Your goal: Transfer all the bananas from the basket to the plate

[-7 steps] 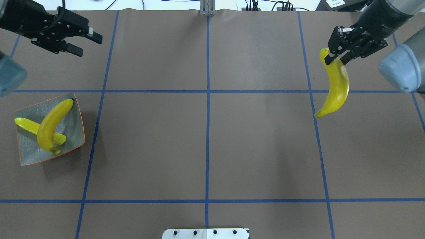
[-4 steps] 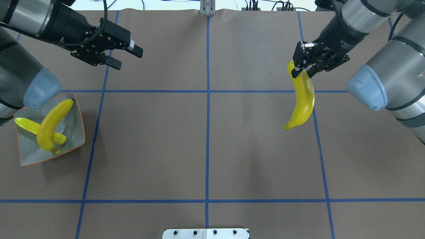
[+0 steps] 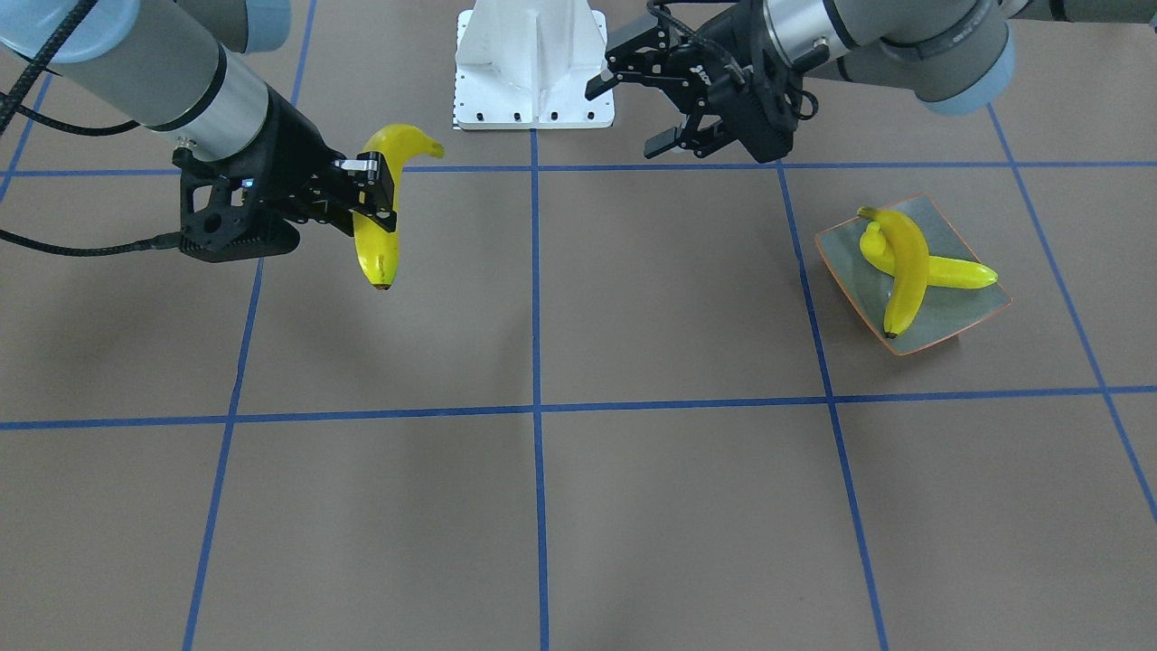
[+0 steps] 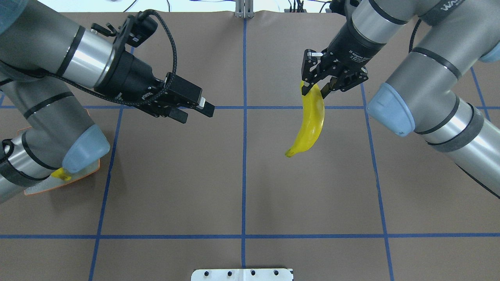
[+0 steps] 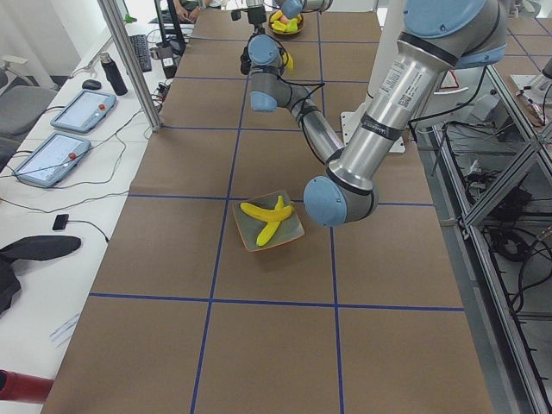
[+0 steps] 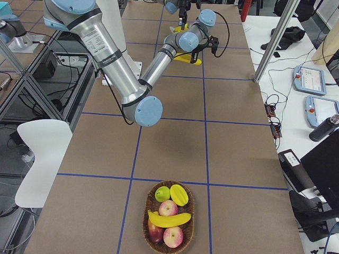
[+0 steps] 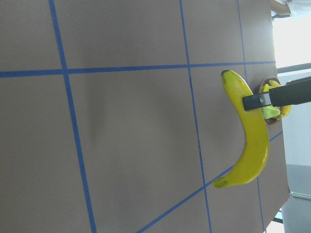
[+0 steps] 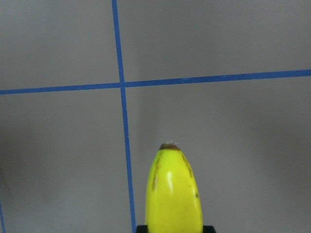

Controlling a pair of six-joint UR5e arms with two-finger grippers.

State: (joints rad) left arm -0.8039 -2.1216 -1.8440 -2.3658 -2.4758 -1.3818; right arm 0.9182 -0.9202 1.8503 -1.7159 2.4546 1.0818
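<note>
As both arms had swung inward, the right fingers (image 3: pixel 385 192), clamped on a curved banana (image 4: pixel 311 121), held it above the tabletop (image 4: pixel 175 187) centre near the spread, empty left fingers (image 4: pixel 209 111), suggesting a hand-over toward the plate (image 3: pixel 960 312).

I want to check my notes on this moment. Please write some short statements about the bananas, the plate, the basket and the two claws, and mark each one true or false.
1. The right claw grips a curved deep yellow banana by one end, off the table. True.
2. The left claw is shut on a second banana. False: the left claw is open and empty.
3. The grey-green square plate with the thin orange rim holds two crossed bananas. True.
4. The woven brown basket has no fruit in it. False: the woven brown basket holds one yellow banana together with apples and other fruit.
</note>
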